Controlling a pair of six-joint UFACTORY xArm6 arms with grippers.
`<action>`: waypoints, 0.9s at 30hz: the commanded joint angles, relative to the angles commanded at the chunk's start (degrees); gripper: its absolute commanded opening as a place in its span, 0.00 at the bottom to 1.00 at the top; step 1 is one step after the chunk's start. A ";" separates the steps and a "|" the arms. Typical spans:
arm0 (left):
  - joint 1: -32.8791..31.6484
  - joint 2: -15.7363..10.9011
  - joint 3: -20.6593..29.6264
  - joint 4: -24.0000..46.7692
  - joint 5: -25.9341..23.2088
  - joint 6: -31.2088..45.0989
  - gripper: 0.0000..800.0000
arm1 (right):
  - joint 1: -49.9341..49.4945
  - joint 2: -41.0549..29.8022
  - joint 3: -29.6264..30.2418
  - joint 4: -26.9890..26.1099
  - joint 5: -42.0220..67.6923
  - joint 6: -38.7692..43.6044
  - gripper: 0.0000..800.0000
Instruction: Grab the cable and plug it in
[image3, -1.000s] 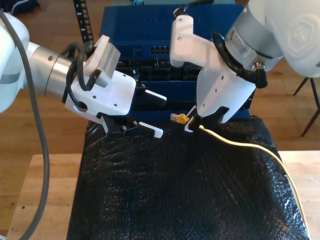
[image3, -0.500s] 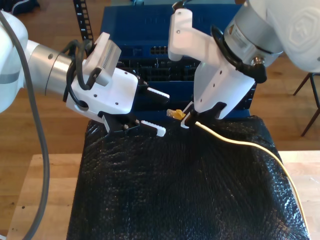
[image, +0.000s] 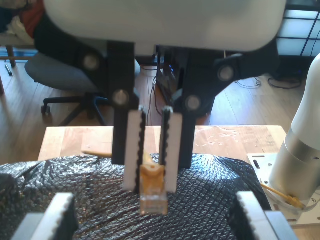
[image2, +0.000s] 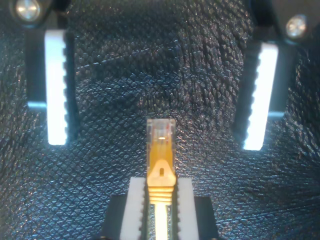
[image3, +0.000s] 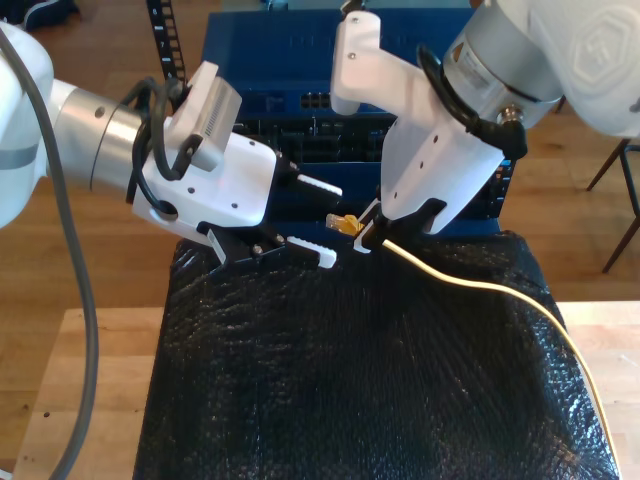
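The cable (image3: 480, 285) is thin and pale yellow, running across the black mat from the exterior view's right. My second gripper (image3: 368, 235) is shut on it just behind the clear plug (image3: 343, 224), on the arm at the exterior view's right. The plug (image2: 160, 131) juts forward past the white pads (image2: 136, 200). Facing it is my first gripper (image3: 335, 226), on the arm at the exterior view's left, standing open. Its serrated fingers (image2: 56, 85) sit wide to either side of the plug without touching. Along my first gripper (image: 155, 217) I see the plug (image: 152, 197) held in my second gripper (image: 150, 185).
A black bubble-textured mat (image3: 350, 380) covers the wooden table (image3: 90, 380). Behind both grippers stands a blue network box (image3: 270, 60) with rows of dark ports (image3: 320, 100). A white arm base (image: 300, 150) stands at the table's edge, and an office chair (image: 65, 75) stands beyond the table.
My second gripper has carried the plug up and toward the exterior view's left, closer to my first gripper. My first gripper has edged slightly toward the plug, still open.
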 joint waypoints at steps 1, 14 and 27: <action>0.00 0.00 0.00 0.00 0.00 0.00 0.86 | 0.00 0.09 -0.09 0.00 0.00 0.00 0.00; 0.09 -0.79 0.88 -0.09 -0.09 1.05 0.74 | -0.09 0.97 -0.44 0.00 -0.09 0.00 0.00; 0.09 -1.93 1.76 -0.09 -1.23 1.05 0.57 | -0.18 0.88 -0.44 -0.09 -0.09 0.00 0.00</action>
